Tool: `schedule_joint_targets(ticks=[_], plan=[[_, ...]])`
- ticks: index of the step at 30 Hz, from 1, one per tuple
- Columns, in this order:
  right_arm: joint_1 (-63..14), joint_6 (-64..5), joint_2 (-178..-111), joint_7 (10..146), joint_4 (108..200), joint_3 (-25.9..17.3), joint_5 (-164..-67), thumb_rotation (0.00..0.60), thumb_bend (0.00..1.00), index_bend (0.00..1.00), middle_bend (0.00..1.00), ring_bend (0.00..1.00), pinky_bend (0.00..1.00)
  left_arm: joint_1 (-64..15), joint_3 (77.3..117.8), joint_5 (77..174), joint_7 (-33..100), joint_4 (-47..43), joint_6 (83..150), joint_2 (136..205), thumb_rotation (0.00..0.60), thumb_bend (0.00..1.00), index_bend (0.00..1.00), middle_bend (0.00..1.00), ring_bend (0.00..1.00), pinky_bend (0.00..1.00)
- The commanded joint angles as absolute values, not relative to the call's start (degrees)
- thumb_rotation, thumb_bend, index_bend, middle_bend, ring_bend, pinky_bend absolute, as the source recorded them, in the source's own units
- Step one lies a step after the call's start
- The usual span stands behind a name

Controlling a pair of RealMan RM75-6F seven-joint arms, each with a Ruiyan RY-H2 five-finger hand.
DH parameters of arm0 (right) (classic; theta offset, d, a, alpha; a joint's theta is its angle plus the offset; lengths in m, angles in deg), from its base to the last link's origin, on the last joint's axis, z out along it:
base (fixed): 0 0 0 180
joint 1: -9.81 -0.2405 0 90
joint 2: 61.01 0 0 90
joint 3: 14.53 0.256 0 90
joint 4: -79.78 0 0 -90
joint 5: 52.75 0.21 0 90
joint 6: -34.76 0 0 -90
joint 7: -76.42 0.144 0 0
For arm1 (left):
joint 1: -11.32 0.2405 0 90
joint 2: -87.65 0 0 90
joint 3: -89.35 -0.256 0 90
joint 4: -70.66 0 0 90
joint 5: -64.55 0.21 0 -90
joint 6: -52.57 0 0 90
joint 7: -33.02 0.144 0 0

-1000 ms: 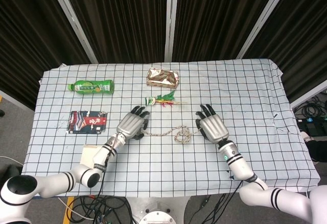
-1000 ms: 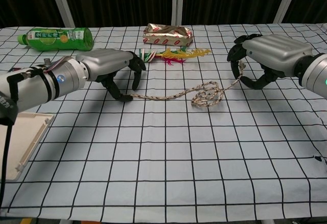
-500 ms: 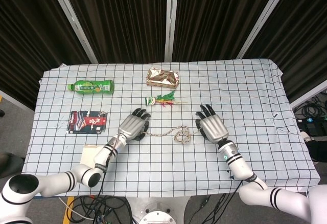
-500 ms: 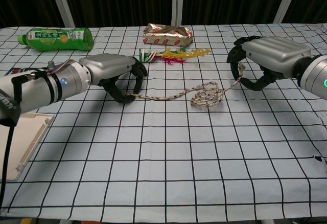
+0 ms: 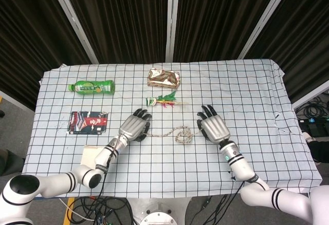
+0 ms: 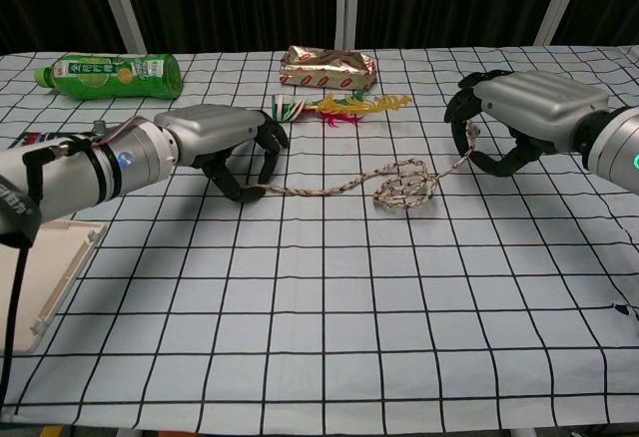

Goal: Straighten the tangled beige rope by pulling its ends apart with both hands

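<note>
The beige braided rope (image 6: 329,189) lies across the middle of the checked cloth, with a knotted tangle (image 6: 404,186) near its right part; in the head view the tangle (image 5: 183,134) sits between both hands. My left hand (image 6: 215,136) (image 5: 134,127) pinches the rope's left end between thumb and fingers, low on the cloth. My right hand (image 6: 527,108) (image 5: 213,129) holds the right end in curled fingers, and that stretch of rope rises off the table toward it.
A green bottle (image 6: 110,75) lies at the back left and a gold snack packet (image 6: 327,66) at the back middle. A colourful feathered item (image 6: 334,107) lies just behind the rope. A dark red packet (image 5: 88,121) and a beige box (image 6: 40,277) are at the left.
My left hand has shifted slightly right and closed its fingers on the rope's left end. The tangle has barely moved. The right hand has stayed in place.
</note>
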State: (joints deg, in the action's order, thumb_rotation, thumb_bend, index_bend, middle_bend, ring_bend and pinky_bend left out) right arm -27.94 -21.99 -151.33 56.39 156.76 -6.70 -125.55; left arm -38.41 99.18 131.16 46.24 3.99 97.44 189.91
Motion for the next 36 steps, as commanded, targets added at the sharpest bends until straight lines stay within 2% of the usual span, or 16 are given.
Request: schedule_joint_targets(ticks=[1,8,18,36], plan=[[-27.62,-22.43,-150.75,56.65,157.21,-6.69,-125.58,0.600,0.67,0.71,0.22,0.00,0.00,-37.82,99.12,131.51,45.71,3.29,98.33,189.26,0.600,0.35,0.59,0.14,0.00,0.00],[-25.03,-25.76,-146.06,57.72,160.50,-6.87,-125.86,0.600,0.68,0.71,0.22,0.00,0.00,-34.09,97.68,132.54,45.16,-0.93,102.70,184.09,0.600,0.35,0.60,0.14,0.00,0.00],[-19.59,-29.17,-139.06,60.37,162.43,-7.53,-122.95,0.600,0.68,0.71,0.22,0.00,0.00,-29.49,95.55,132.89,42.99,-2.35,105.17,177.67,0.600,0.35,0.60,0.14,0.00,0.00],[-15.14,-28.65,-138.25,64.85,155.05,-7.24,-118.72,0.600,0.69,0.71,0.22,0.00,0.00,-26.20,94.86,134.03,37.68,1.71,105.27,176.68,0.600,0.35,0.60,0.14,0.00,0.00]])
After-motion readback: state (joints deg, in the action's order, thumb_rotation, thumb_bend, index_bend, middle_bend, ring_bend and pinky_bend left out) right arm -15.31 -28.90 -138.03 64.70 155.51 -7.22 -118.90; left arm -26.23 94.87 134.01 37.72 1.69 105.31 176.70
